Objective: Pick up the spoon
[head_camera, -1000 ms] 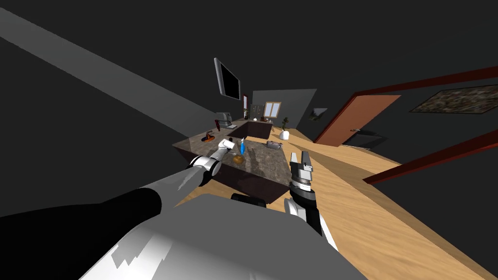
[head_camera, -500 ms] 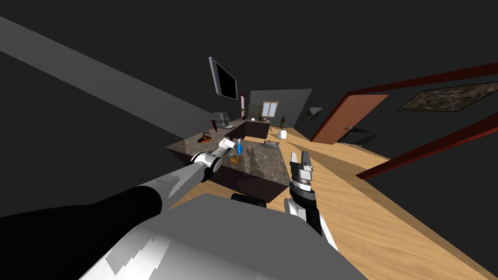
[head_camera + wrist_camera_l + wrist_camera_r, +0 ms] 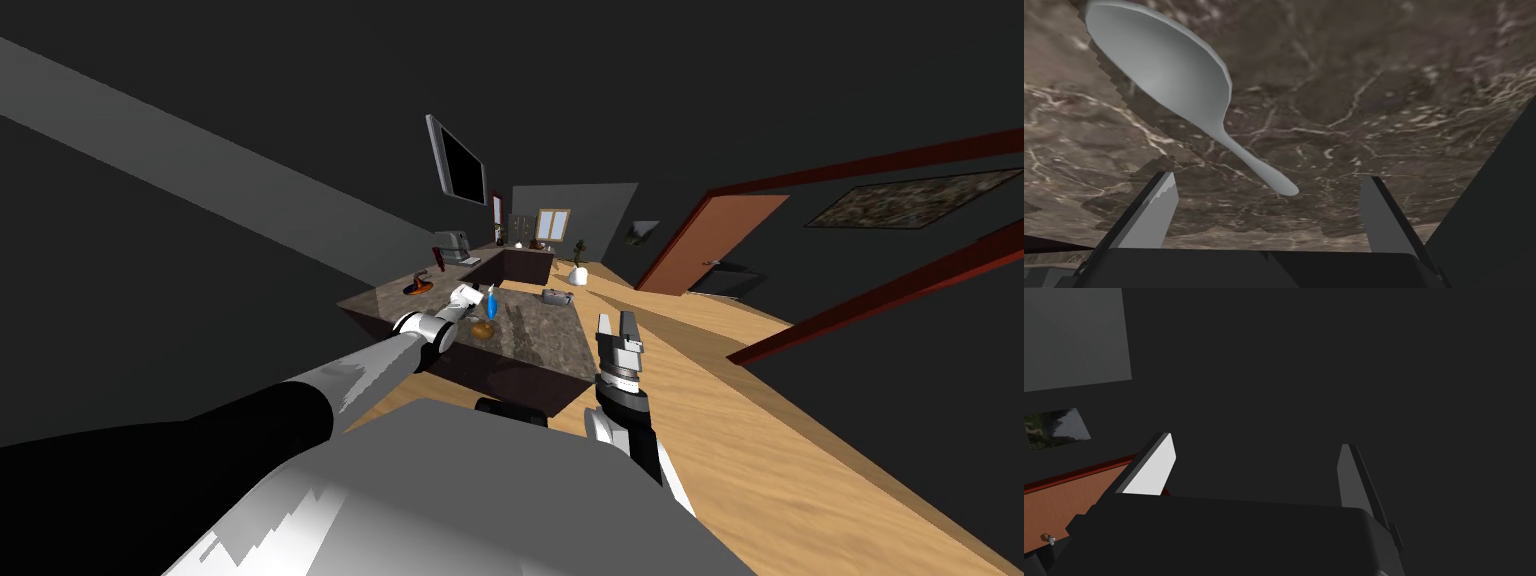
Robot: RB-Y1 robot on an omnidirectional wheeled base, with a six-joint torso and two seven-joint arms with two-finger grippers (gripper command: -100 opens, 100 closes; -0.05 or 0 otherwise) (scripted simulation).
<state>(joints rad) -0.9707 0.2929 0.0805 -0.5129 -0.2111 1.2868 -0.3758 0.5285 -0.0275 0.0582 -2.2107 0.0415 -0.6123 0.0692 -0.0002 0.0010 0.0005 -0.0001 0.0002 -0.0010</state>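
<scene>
— Beginning with the head view?

— Yes. Reaching far out with the left gripper (image 3: 470, 295) over a brown, veined counter (image 3: 545, 345), just left of a blue bottle (image 3: 491, 301) and just beyond a small brown lump (image 3: 484, 328) (cannot tell what it is). Farther right on the counter, a small grey box (image 3: 557, 297). Holding the right gripper (image 3: 618, 328) upright off the counter's near right corner, above the wooden floor (image 3: 760, 420), well apart from the left one.

— And along the left wrist?

— Looking down on the grey spoon (image 3: 1169, 75) over that same counter top, with its shadow just beside it. Bowl end far from the gripper, handle slanting back and ending about midway between the two fingers (image 3: 1155, 212). Spread wide apart, touching nothing; spoon not yet gripped.

— Along the right wrist?

— Parted as well, with nothing between the blades.
</scene>
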